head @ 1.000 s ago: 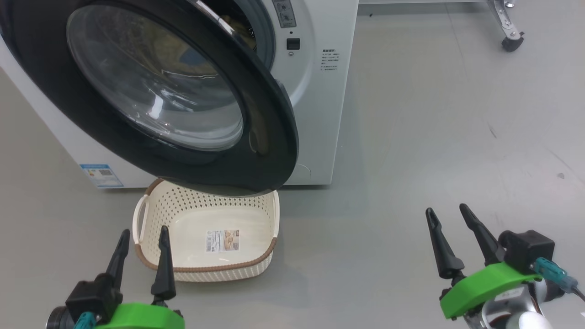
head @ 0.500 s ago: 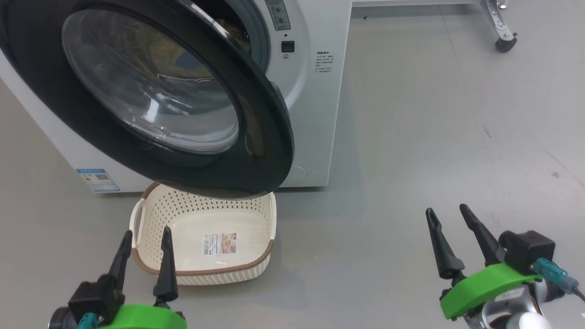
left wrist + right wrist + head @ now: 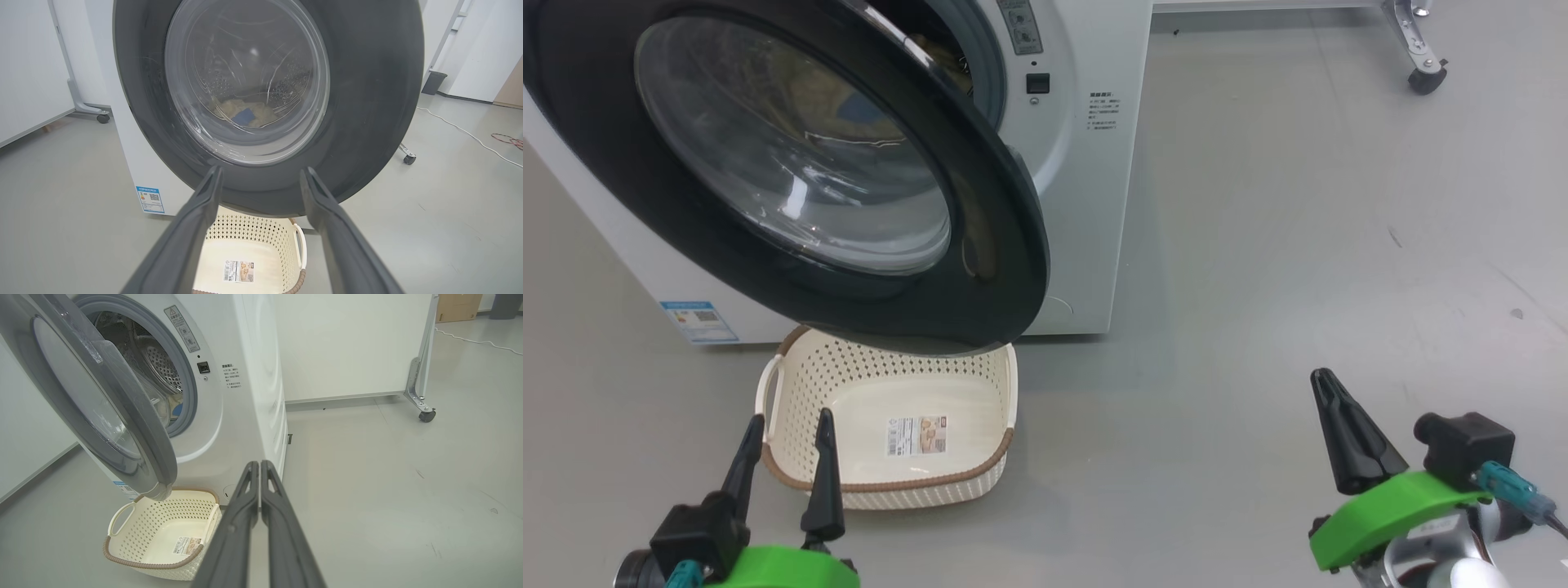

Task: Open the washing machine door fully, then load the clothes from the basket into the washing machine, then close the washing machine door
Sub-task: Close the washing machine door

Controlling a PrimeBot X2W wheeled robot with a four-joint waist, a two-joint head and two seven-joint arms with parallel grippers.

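The washing machine (image 3: 1086, 163) stands at the upper left with its black-rimmed door (image 3: 980, 204) swung partly open over the basket (image 3: 792, 384). The cream basket sits on the floor with just a label inside. Through the door's glass in the left wrist view, the clothes (image 3: 245, 114) lie in the drum, pale yellow with a blue patch. My left gripper (image 3: 788, 423) hovers open at the basket's near left corner. My right gripper (image 3: 1327, 377) is shut on nothing, far right of the basket, over bare floor.
A castor wheel (image 3: 1421, 77) of a rolling frame stands at the far right. A white panel (image 3: 347, 347) on castors stands behind the washer. A cable (image 3: 461, 130) runs over the floor. Grey floor spreads to the right of the washer.
My right gripper's fingers have come together from open to shut. The left gripper has stayed at the same height. Between the two earlier frames the camera shifted a little.
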